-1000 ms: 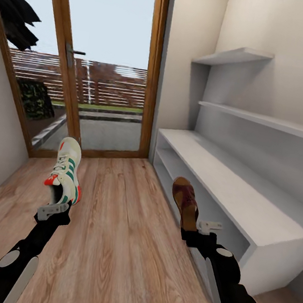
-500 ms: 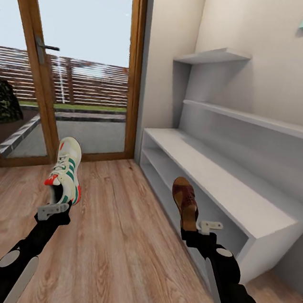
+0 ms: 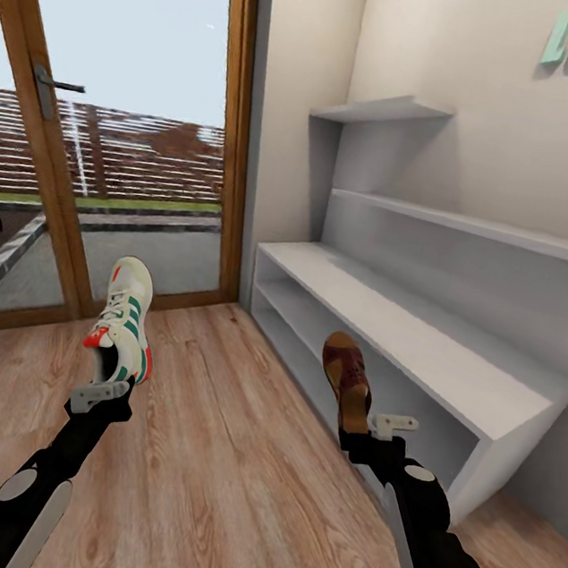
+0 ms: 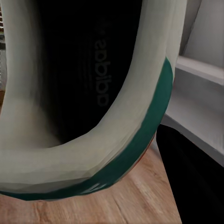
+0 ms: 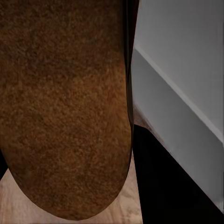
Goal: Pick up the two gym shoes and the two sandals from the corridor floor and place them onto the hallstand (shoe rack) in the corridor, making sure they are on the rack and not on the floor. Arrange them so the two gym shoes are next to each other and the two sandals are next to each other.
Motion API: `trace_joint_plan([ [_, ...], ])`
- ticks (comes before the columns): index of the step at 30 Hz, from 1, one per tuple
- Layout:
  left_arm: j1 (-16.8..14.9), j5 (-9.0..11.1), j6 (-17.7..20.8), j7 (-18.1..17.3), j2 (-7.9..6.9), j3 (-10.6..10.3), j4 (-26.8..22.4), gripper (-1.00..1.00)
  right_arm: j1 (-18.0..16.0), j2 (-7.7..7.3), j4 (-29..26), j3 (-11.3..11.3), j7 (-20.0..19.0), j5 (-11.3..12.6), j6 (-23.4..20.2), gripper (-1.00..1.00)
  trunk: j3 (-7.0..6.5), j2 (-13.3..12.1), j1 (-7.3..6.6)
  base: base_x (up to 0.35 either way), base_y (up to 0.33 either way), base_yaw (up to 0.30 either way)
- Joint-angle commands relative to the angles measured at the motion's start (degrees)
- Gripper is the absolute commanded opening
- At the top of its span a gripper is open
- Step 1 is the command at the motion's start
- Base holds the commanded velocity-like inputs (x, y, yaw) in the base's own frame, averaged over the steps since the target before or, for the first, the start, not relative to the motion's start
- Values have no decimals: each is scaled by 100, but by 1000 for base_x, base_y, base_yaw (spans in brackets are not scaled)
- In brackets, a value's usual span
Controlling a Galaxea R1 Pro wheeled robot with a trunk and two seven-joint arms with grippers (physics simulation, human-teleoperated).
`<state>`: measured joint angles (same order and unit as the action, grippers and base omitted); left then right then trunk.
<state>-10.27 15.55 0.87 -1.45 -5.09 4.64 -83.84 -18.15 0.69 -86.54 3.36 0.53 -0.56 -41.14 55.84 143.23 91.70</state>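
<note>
The left gripper [image 3: 104,392] clamps the heel of a gym shoe [image 3: 123,320] held above the corridor floor [image 3: 224,456] left of the hallstand [image 3: 418,357], the right gripper [image 3: 371,436] likewise grips a sandal [image 3: 346,376] just before the hallstand's lower shelves, and a glass door [image 3: 118,116] stands beyond its far end.

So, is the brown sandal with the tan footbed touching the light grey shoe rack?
Cannot tell. In the head view the brown sandal, held by the right gripper, overlaps the light grey shoe rack, with no visible gap or contact.
</note>
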Motion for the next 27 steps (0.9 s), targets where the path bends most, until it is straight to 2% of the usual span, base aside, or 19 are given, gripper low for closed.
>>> trace_joint_plan([
  [1, -2, 61, 9, -22, -1, 2, 0, -100, -4, 1, -7, 1, 17, 15, -35, -100, 5, 2, 0, 88, 324, -15],
  [12, -2, 61, 9, -22, -1, 2, 0, -100, -4, 3, -21, 8, 17, 17, -35, -100, -2, 2, 0, 88, 325, -11],
  [27, -2, 61, 6, -25, -1, -6, 0, -100, -4, 8, -21, 7, 17, 20, -35, -100, -120, 2, 0, 49, 325, -181],
])
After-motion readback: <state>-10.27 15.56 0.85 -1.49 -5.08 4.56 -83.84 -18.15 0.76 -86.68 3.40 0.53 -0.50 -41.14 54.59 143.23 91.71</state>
